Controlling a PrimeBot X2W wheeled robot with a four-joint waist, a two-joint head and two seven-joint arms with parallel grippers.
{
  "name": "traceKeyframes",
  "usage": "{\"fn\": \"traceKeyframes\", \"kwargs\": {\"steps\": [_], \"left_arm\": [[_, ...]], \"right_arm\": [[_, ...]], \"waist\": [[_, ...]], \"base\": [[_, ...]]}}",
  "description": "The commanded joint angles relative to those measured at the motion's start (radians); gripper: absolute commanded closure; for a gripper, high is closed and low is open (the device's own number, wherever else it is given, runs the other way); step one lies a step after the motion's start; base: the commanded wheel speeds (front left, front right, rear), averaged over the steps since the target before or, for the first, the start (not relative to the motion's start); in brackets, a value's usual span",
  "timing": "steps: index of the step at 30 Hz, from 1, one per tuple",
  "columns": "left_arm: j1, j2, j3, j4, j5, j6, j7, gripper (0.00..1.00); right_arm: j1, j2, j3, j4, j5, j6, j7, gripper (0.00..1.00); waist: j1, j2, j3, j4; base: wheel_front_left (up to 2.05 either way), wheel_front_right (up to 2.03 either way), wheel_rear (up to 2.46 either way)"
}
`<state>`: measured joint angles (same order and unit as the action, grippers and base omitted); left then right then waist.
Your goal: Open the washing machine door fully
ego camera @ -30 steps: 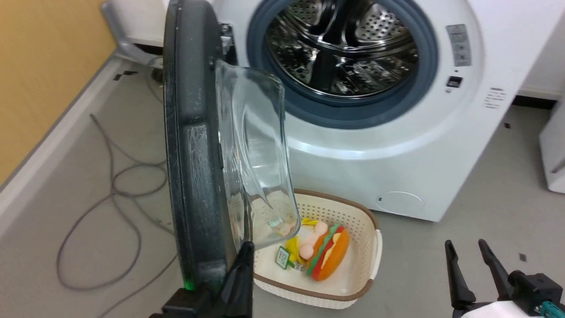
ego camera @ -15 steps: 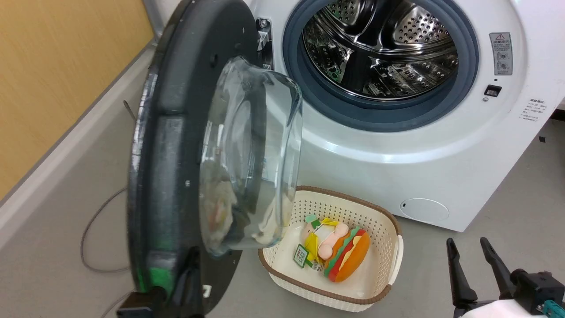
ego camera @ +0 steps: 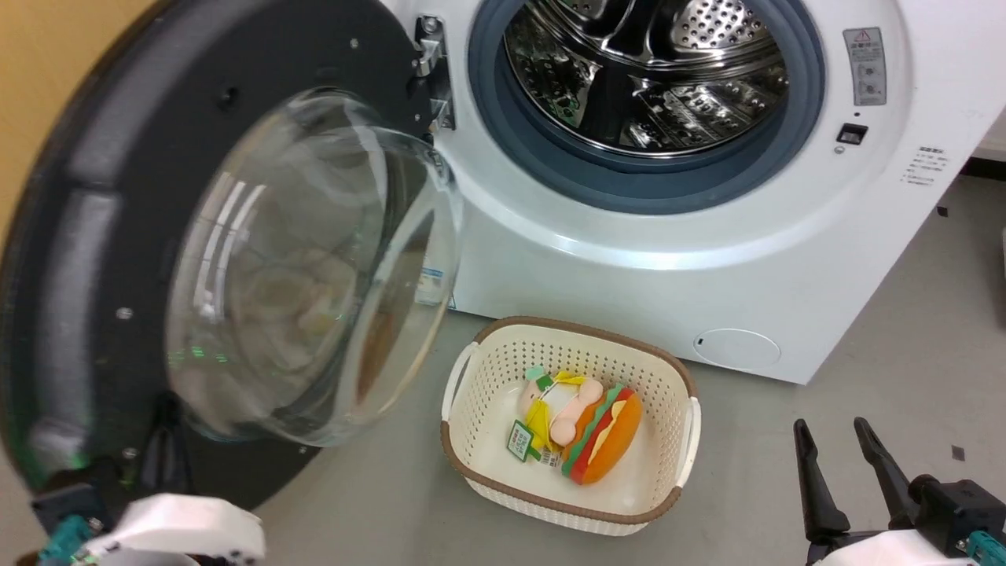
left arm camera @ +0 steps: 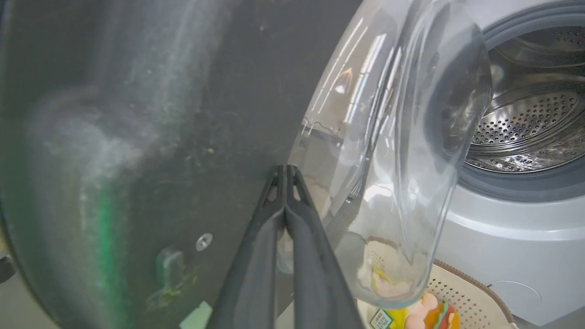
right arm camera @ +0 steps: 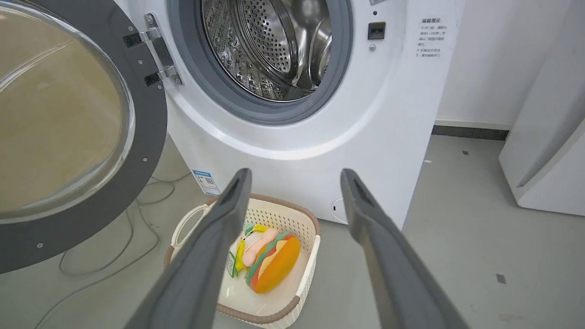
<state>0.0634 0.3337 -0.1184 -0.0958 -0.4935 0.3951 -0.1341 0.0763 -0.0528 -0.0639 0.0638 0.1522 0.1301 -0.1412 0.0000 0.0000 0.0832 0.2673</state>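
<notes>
1. The washing machine door (ego camera: 94, 236) stands swung wide at the left of the washing machine (ego camera: 629, 275), and I judge this the last stretch of opening.
2. My left claw (left arm camera: 285, 171) is pinched together and empty, its tips at the door's inner face. My right claw (right arm camera: 295, 176) is spread and idle.
3. Next I need a steady outward push until the door stops.

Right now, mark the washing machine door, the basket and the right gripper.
washing machine door (ego camera: 102, 259), head view, black inner frame.
basket (ego camera: 566, 322), head view, brown far rim.
right gripper (ego camera: 830, 424), head view, midway between fingertips.

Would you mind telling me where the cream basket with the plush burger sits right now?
In the head view the cream basket sits on the floor at lower centre, just before the washing machine, right of the open washing machine door.
</notes>
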Motion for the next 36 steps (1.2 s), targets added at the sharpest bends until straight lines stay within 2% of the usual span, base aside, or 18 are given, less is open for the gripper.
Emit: {"fn": "traceKeyframes", "kwargs": {"steps": [1,14,22,29,30,31,34,35,36], "left_arm": [[-0.033,0.018,0.026,0.038,-0.018,-0.014,-0.014,1.00],[-0.232,0.102,0.157,0.417,-0.098,-0.137,-0.104,1.00],[-0.302,0.113,0.184,0.566,-0.079,-0.190,-0.125,1.00],[-0.222,0.058,0.230,0.507,-0.038,-0.185,-0.127,1.00],[-0.166,0.023,0.238,0.448,-0.021,-0.178,-0.127,1.00],[-0.166,0.023,0.238,0.448,-0.021,-0.178,-0.127,1.00],[-0.076,-0.029,0.237,0.356,0.002,-0.164,-0.127,1.00],[-0.049,-0.040,0.236,0.327,0.011,-0.159,-0.127,0.84],[-0.023,-0.052,0.233,0.300,0.019,-0.153,-0.127,0.51]], "right_arm": [[-0.006,0.003,-0.001,-0.002,0.001,0.001,0.003,0.00],[-0.017,0.003,0.000,0.000,-0.001,0.001,0.006,0.00],[-0.013,0.003,0.002,0.005,0.003,0.001,0.005,0.00],[0.002,0.003,0.017,0.025,0.017,0.001,-0.004,0.00],[0.010,0.003,0.019,0.031,0.026,0.001,-0.011,0.00],[0.010,0.003,0.019,0.031,0.026,0.001,-0.011,0.00],[0.018,0.003,0.022,0.040,0.034,0.001,-0.018,0.00],[0.020,0.003,0.022,0.043,0.036,0.001,-0.020,0.00],[0.021,0.003,0.023,0.045,0.037,0.001,-0.021,0.00]], "waist": [[0.0000,0.0000,0.004,-0.003],[0.0000,0.0000,0.012,-0.018],[0.0000,0.0000,0.000,-0.022],[0.0000,0.0000,-0.038,-0.037],[0.0000,0.0000,-0.048,-0.038],[0.0000,0.0000,-0.048,-0.038],[0.0000,0.0000,-0.061,-0.038],[0.0000,0.0000,-0.064,-0.037],[0.0000,0.0000,-0.067,-0.037]], "base": [[0.00,0.00,0.00],[0.00,0.00,0.00],[0.00,0.00,0.00],[0.00,0.00,0.00],[0.00,0.00,0.00],[0.00,0.00,0.00],[0.00,0.00,0.00],[0.00,0.00,0.00],[0.00,0.00,0.00]]}}
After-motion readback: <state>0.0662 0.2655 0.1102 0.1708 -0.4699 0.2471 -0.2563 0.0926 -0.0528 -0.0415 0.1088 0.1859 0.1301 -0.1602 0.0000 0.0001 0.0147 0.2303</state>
